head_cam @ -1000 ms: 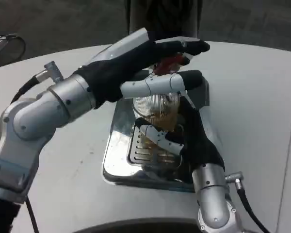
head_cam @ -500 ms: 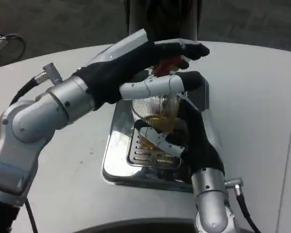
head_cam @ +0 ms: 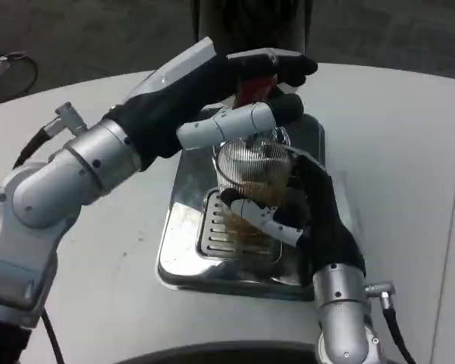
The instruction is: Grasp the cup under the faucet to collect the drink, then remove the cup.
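Note:
A clear ribbed cup (head_cam: 252, 173) with amber drink in its lower part stands over the slotted grate of the steel drip tray (head_cam: 183, 235). My right hand (head_cam: 307, 212) wraps around the cup from the right and front and grips it. My left hand (head_cam: 212, 95) reaches in from the left above the cup, its fingers laid over the red faucet lever (head_cam: 252, 89) of the dark dispenser (head_cam: 250, 26). The faucet spout is hidden behind my left hand's fingers.
The drip tray sits in the middle of a white round table (head_cam: 394, 152). A black cable (head_cam: 7, 68) lies at the far left edge. The table's front edge curves just below the tray.
The cup with my right hand has shifted slightly right in the picture. My left hand has risen a little on the lever, and the whole picture appears to have shifted slightly.

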{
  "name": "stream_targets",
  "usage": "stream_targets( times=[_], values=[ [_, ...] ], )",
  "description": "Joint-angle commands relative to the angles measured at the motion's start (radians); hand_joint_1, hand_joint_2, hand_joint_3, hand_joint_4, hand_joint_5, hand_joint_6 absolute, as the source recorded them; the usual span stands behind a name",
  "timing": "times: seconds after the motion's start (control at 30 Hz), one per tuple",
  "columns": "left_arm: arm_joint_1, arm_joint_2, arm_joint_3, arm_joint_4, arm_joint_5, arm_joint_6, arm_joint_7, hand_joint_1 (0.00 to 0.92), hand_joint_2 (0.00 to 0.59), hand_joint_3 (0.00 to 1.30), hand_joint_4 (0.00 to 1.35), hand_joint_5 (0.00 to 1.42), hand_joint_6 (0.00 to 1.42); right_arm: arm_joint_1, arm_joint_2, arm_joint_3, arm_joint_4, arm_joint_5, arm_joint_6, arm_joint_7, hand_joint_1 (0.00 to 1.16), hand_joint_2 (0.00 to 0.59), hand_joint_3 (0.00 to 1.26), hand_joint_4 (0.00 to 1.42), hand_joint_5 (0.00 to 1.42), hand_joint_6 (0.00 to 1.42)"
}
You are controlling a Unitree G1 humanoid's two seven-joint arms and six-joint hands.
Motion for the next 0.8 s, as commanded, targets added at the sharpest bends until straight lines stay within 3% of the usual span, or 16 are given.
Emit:
stream_targets(
  times=[0.03, 0.4, 0.8],
  values=[
    [0.016, 0.003, 0.032, 0.017, 0.002, 0.004, 0.033, 0.0, 0.0, 0.27, 0.23, 0.33, 0.21, 0.021, -0.003, -0.009, -0.042, 0.0, -0.016, -0.007, 0.75, 0.261, 0.41, 0.45, 0.41, 0.45],
    [0.002, 0.0, 0.094, 0.003, -0.028, -0.009, 0.049, 0.0, 0.003, 0.28, 0.25, 0.36, 0.23, 0.05, -0.016, -0.015, -0.061, 0.006, -0.027, 0.005, 0.74, 0.266, 0.49, 0.51, 0.48, 0.48],
    [0.033, -0.001, 0.141, -0.052, -0.063, -0.012, 0.049, 0.0, 0.0, 0.29, 0.28, 0.39, 0.27, 0.123, -0.053, -0.03, -0.149, 0.009, -0.022, 0.032, 0.72, 0.266, 0.54, 0.58, 0.55, 0.51]
  ],
)
